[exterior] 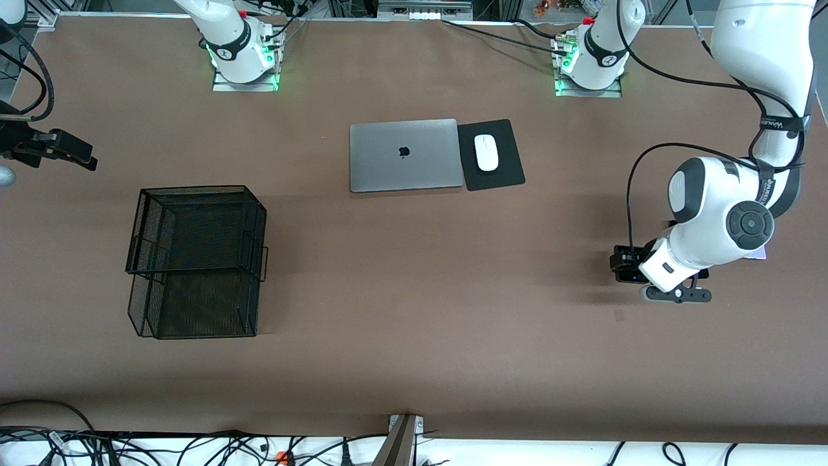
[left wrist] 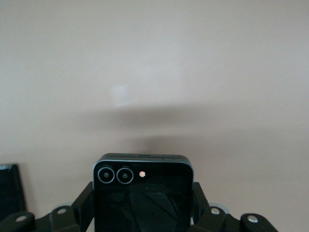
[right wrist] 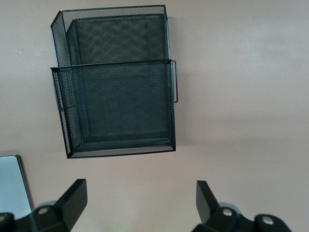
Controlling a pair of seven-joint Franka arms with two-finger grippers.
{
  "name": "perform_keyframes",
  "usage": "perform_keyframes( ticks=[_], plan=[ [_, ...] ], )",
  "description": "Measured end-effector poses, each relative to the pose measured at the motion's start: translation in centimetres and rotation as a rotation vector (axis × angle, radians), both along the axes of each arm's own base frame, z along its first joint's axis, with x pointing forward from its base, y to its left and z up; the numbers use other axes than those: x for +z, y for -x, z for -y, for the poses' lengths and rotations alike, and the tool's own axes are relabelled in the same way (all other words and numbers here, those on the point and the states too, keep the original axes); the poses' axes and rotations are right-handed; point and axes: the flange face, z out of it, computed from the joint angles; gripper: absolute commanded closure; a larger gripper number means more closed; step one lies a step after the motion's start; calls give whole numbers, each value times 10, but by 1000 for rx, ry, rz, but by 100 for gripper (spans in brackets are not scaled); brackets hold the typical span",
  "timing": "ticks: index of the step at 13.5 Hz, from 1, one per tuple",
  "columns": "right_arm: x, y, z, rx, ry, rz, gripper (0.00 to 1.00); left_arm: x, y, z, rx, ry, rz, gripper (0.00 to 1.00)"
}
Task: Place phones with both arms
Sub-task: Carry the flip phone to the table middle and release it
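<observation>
My left hand (left wrist: 143, 212) clamps the black flip phone (left wrist: 143, 193); I carry it level over the table. Right hand (right wrist: 140, 203) waits wide open, empty.

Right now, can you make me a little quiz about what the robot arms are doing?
1. True or false: the left gripper is shut on the black flip phone.
2. What sits on the black mouse pad beside the grey laptop?
3. Which is open, waiting above the black mesh tray: A) left gripper, B) right gripper?

Key
1. True.
2. The white mouse.
3. B.
</observation>
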Motion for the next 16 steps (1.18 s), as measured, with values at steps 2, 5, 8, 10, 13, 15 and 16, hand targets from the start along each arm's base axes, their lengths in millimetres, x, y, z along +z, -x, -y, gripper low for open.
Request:
perform_keyframes(
  ticks=[2,5,8,10,13,15,16],
  plan=[
    [0,0,0,0,0,0,0,17,-7,68,-44,7,34,50],
    [0,0,-1,2,0,1,0,-1,3,194,-58,18,37,44],
    [0,0,-1,2,0,1,0,-41,30,291,20,32,2,46],
    [1,0,-1,2,0,2,0,-65,49,338,73,64,4,44],
    [1,0,-1,2,0,3,0,-102,70,383,101,104,48,43],
    [1,-1,-2,4,0,6,0,-128,80,399,102,125,71,28],
    [1,-1,-3,7,0,9,0,-138,83,403,102,133,80,0]
  ],
)
